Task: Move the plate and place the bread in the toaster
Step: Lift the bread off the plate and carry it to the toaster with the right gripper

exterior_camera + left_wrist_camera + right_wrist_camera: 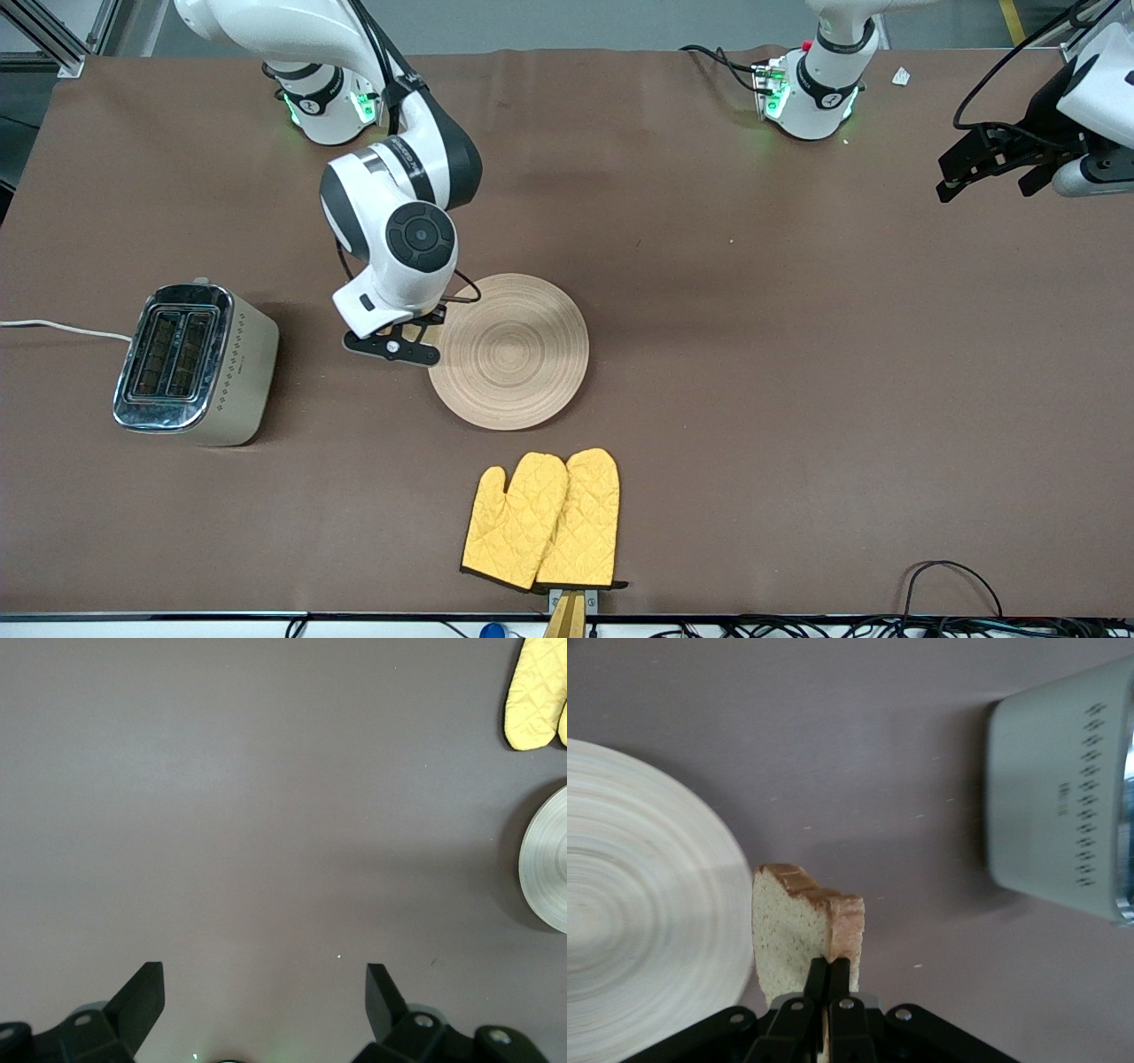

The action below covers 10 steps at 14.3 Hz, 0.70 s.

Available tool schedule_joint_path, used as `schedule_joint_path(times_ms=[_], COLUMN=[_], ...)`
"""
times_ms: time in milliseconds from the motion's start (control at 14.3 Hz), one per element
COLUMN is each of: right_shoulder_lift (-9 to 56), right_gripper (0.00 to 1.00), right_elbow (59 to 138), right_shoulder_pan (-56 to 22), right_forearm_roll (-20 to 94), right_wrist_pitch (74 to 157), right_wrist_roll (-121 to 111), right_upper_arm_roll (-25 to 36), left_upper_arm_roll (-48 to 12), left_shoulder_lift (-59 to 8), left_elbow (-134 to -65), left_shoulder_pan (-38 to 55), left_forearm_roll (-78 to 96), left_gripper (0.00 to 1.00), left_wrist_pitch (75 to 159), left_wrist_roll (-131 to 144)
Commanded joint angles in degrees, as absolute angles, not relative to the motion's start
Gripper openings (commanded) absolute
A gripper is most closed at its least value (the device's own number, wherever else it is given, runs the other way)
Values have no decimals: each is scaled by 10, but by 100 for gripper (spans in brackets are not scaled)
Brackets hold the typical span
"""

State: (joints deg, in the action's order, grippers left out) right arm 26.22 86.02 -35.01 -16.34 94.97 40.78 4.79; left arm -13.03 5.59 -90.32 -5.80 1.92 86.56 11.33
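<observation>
My right gripper [396,347] hangs well above the table between the toaster [197,364] and the plate [509,352], close to the plate's rim. It is shut on the bread [799,928], a light slice with a brown crust held by its upper edge between the fingers of the right gripper [830,966]. In the front view the arm hides the bread. In the right wrist view the plate [638,912] shows on one side of the bread and the beige toaster [1059,815] on the other. My left gripper [979,177] waits open and holding nothing over the left arm's end of the table [264,979].
A pair of yellow oven mitts [545,520] lies nearer the front camera than the plate, by the table's front edge. The toaster's white cord [62,329] runs off toward the right arm's end. The left wrist view catches the mitts [536,691] and the plate's rim [547,859].
</observation>
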Motion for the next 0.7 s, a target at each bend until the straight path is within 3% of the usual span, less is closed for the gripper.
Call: schedule_joint_path(times_ms=[0, 279, 488, 628], right_shoulder_lift=[243, 227, 226, 229], right_gripper=[0, 0, 0, 0], right_elbow=[845, 838, 841, 842], right_shoulder_pan=[-337, -325, -320, -297], right_forearm_roll=[-214, -273, -298, -327], right_wrist_pitch=[890, 844, 845, 848], right_wrist_roll=[371, 294, 236, 215], right_upper_arm_roll=[48, 87, 141, 146], left_upper_arm_roll=[-128, -127, -127, -127], left_shoulder_lift=[54, 54, 55, 55], left_elbow=[-895, -895, -895, -895], left_shoulder_pan=[-59, -60, -60, -60], left_forearm_roll=[27, 26, 26, 26], left_gripper=[100, 100, 100, 100], left_wrist_pitch=[866, 866, 866, 865], left_wrist_roll=[105, 104, 104, 104])
